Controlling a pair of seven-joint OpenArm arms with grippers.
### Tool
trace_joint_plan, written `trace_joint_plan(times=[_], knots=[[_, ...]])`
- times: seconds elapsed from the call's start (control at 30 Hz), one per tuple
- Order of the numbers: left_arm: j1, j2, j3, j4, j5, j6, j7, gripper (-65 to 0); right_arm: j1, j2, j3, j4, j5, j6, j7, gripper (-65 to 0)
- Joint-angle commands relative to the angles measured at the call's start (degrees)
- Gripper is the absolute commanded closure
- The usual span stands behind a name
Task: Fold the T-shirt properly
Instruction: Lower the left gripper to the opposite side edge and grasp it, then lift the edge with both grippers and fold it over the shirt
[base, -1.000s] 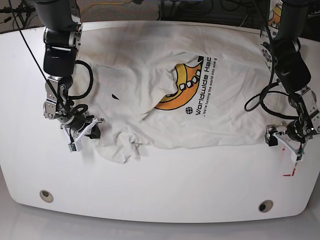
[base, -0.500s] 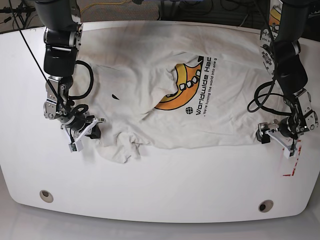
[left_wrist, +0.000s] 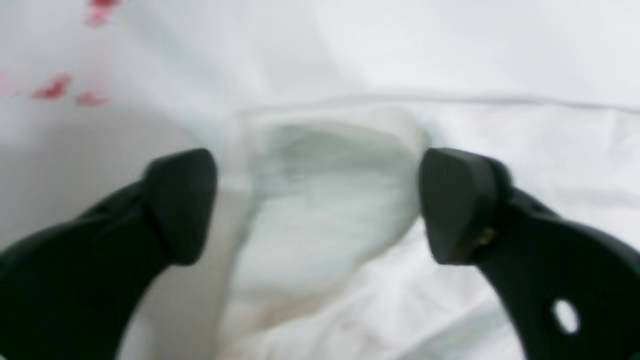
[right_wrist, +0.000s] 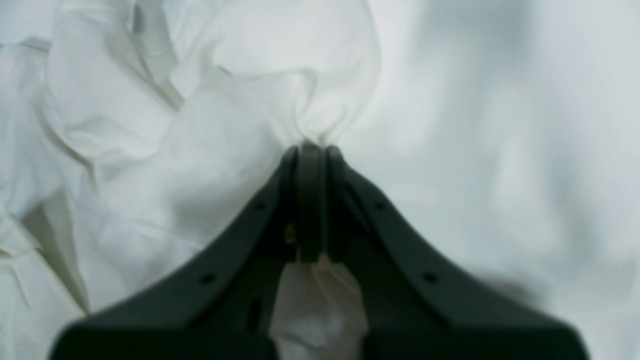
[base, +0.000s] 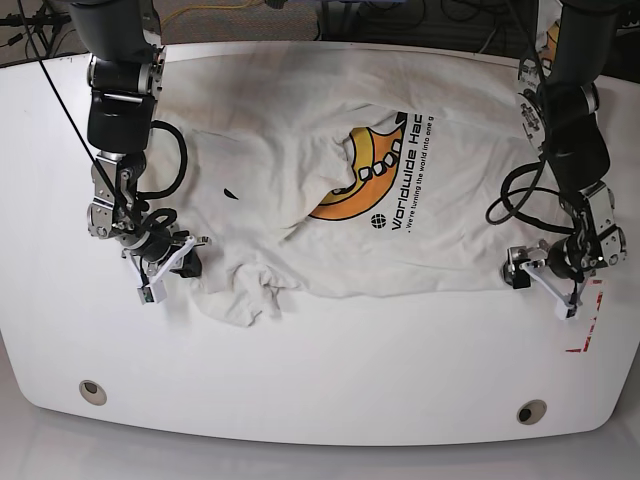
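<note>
T-shirt (base: 300, 190): off-white cotton, wrinkled, spread flat across far half of table. Yellow-orange graphic (base: 362, 175) with black lettering faces up, partly hidden under fold. Near-left corner bunched; one crumpled bit pinched there.

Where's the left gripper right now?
In the base view the left gripper sits at the right, open, at the T-shirt's lower right corner, just left of the red marks on the table.

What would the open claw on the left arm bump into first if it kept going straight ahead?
Most likely the corner of the T-shirt, which lies right between the left gripper's open fingers. The blur hides how near it is.
</note>
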Motion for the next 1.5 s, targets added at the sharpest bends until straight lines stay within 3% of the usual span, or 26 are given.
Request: trace_joint_plan(times=[0.0,0.27,0.5,0.63,0.9,1.1,1.33,1.47], knots=[[-1.2,-0.4,0.4,0.5,-0.6,-0.2,0.4,-50.1,1.0,0.5,0.0,0.5,-0.4,0.1,-0.9,0.0],[-2.3,0.2,4.3,0.6,-0.6,-0.2,0.4,-22.4,0.9,0.5,0.0,0.5,-0.4,0.2,-0.9,0.0],[-2.5,0.2,5.5,0.8,-0.4,-0.2,0.4,-3.2,0.9,0.5,0.0,0.5,-0.4,0.2,-0.9,0.0],[-2.9,0.1,5.5,1.1,-0.4,-0.2,0.4,0.0,0.9,0.5,0.0,0.8,-0.4,0.2,-0.9,0.0],[-2.4,0.1,5.4,9.4,-0.2,-0.2,0.8,-0.3,0.9,0.6,0.0,1.9,-0.4,0.2,-0.9,0.0],[-2.4,-0.8,5.5,14.2,-0.2,-0.5,4.7,-0.4,1.0,0.9,0.0,6.0,-0.4,0.1,-4.0,0.0],[-2.4,-1.2,7.7,16.4,-0.2,-5.5,6.2,-0.4,1.0,0.9,0.1,10.4,-0.4,0.1,-7.1,0.0],[-2.3,-1.3,7.9,16.3,-0.2,-6.3,7.2,-0.4,1.1,0.9,0.1,10.8,-0.4,0.1,-7.4,0.0]])
